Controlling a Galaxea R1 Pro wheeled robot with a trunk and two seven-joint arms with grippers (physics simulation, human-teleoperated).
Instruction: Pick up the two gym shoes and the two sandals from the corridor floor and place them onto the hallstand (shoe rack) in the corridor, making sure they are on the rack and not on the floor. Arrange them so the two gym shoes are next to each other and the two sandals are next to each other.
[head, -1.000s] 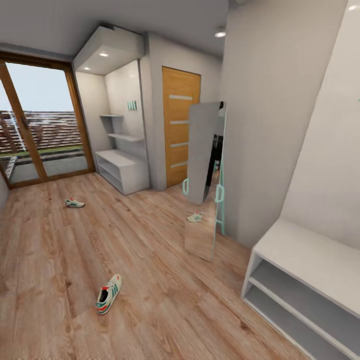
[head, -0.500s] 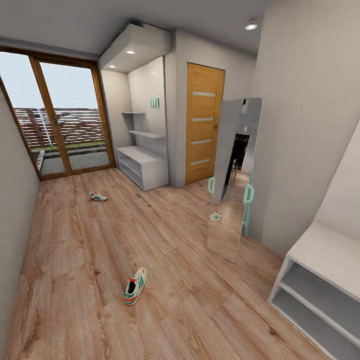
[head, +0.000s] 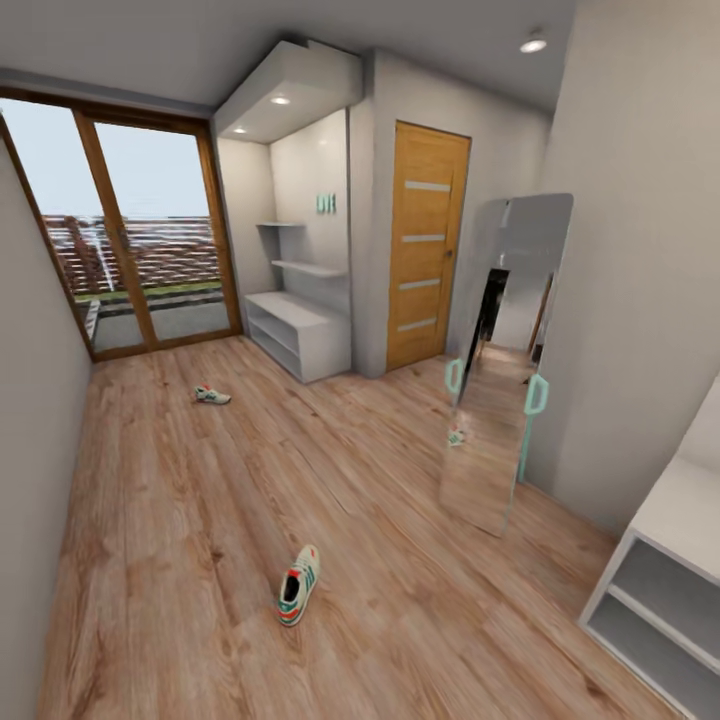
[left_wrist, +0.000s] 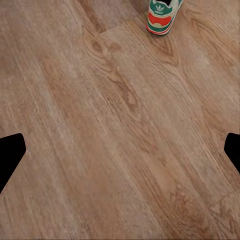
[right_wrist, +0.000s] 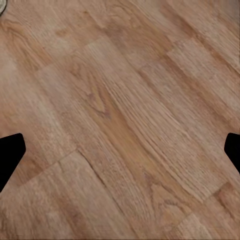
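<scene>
Head and wrist views show me my left hand (left_wrist: 120, 150) spread wide and empty over the corridor floor (left_wrist: 110, 125), right hand (right_wrist: 120, 150) likewise, one gym shoe (left_wrist: 161, 16) just ahead, the other (head: 211, 395) far beyond, near the hallstand (head: 297, 330).

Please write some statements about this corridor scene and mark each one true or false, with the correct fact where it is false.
1. Both gym shoes lie on the floor. True: the near gym shoe and the far gym shoe are both on the planks.
2. A shoe already sits on the hallstand. False: its shelves look bare.
3. The left hand holds a shoe. False: open, above bare floor.
4. A mirror leans on the right wall. True.
</scene>
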